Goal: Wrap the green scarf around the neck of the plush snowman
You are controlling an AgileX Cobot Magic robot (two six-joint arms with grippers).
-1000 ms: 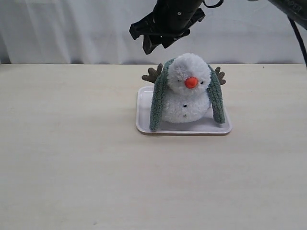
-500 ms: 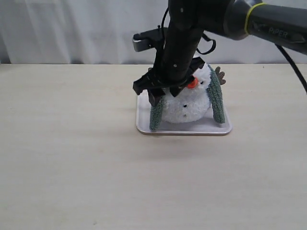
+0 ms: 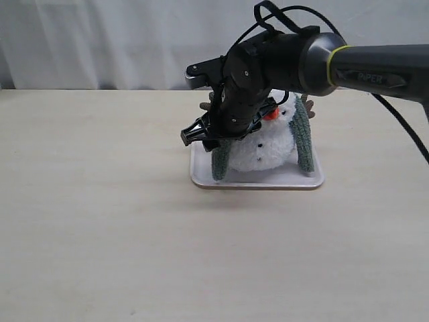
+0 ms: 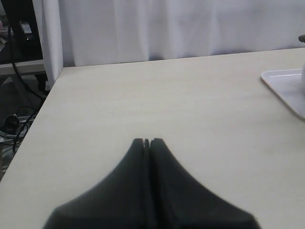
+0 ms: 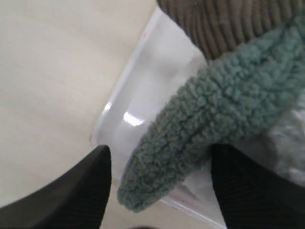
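After fingers (image 5: 97,183) dropped, scarf (image 5: 190,129) hangs between.

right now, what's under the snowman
A white tray lies under the plush snowman. Only its rim and edges show; the middle is covered by the body and the green scarf's ends.

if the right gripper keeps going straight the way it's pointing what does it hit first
Most likely the rounded end of the fuzzy grey-green scarf, hanging between the right gripper's open fingers; the white rectangular tray lies behind it.
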